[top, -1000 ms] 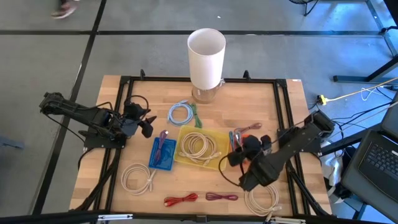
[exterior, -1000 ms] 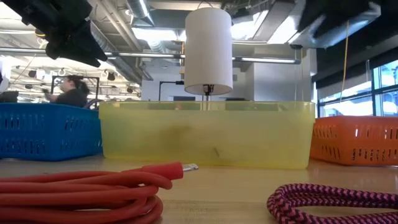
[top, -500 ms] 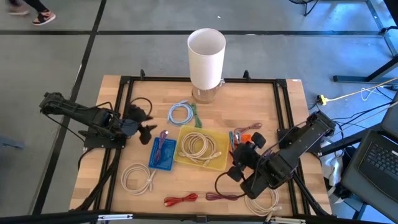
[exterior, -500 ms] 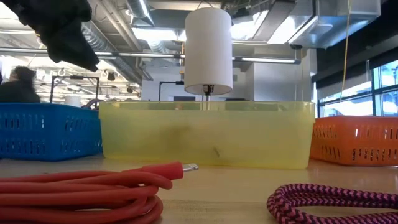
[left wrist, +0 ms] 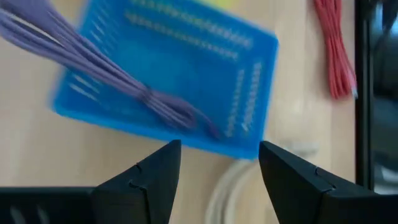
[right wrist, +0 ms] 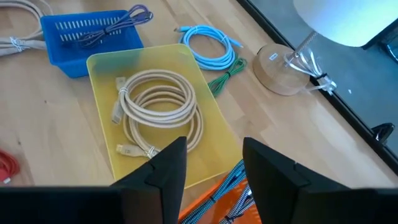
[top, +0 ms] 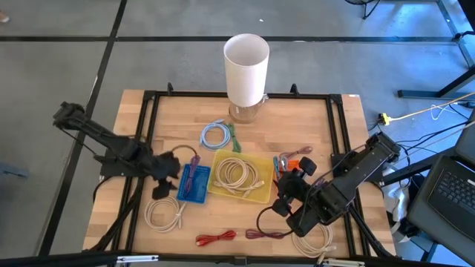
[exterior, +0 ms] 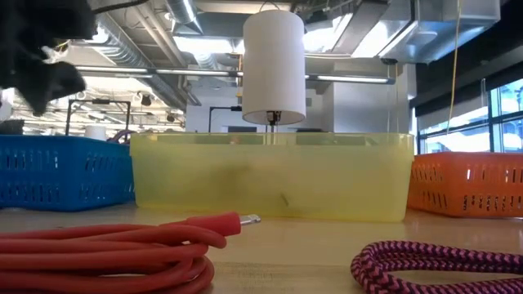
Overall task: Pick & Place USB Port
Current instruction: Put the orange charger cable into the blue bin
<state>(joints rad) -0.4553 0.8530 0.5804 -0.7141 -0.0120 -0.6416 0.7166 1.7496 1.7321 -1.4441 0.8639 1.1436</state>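
Pale wood forms the slatted tabletop (top: 297,133) I am working over, framed by black rails. My left gripper (top: 165,178) hangs low beside the small blue plastic basket (top: 194,183), on its outer side. In the left wrist view its two dark fingers (left wrist: 152,180) stand well apart with nothing between them — open and empty. A bundled purple cable (left wrist: 112,74) lies in that blue basket, one end spilling over the far rim.

The task's thing, as I judge it, is one of the loose coils on the table. The nearest is the cream-white coiled cable (top: 165,212), lying flat on the wood just in front of the blue basket, on the side nearer the table's front edge. From my left gripper it lies a short way forward, towards that edge, and its loop is flat, so the approach would be from above. The left arm is clearly the nearer one.

My right gripper (top: 291,187) hovers just right of the shallow yellow plastic tray (top: 256,194), which holds another cream-white coil (right wrist: 155,112). Its fingers (right wrist: 165,171) show a clear gap and hold nothing. Just under it sits an orange mesh basket (top: 283,159), mostly hidden by the arm.

A thin red cable (top: 215,238) lies at the front edge — I cannot tell its plug type.
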